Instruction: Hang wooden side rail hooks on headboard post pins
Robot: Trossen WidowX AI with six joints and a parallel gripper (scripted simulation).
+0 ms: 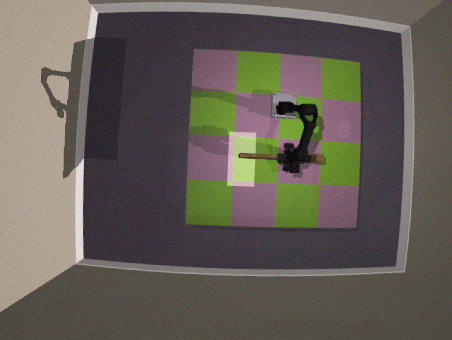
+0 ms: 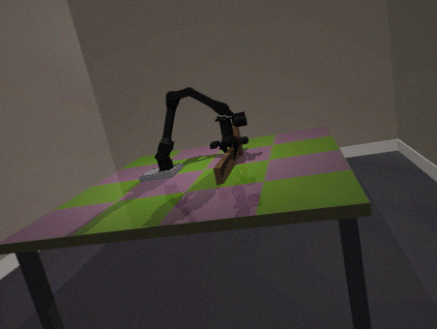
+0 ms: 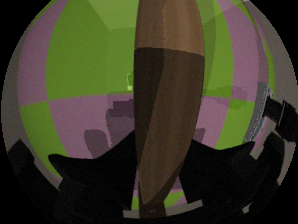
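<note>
The wooden side rail (image 1: pixel 257 156) (image 2: pixel 224 166) (image 3: pixel 172 95) is a long brown board on edge, running from the gripper toward the left in the top view. Its far end is low over the table; I cannot tell whether it touches. My gripper (image 1: pixel 290 159) (image 2: pixel 232 149) (image 3: pixel 152 131) is shut on the rail, with one finger on each side. The headboard post (image 1: pixel 318 158) (image 2: pixel 236 131) stands upright just beyond the gripper, at the rail's other end. The hooks, the slot and the pins are hidden, so I cannot tell whether the hooks sit on the pins.
The arm's grey base plate (image 1: pixel 276 112) (image 2: pixel 147 177) lies to one side of the rail. The arm (image 1: pixel 306 135) (image 2: pixel 203 98) arches over from it. A pale rectangle (image 1: pixel 242 142) marks the green and pink checkered table (image 1: pixel 255 205) (image 2: pixel 309 189) around the rail's far end.
</note>
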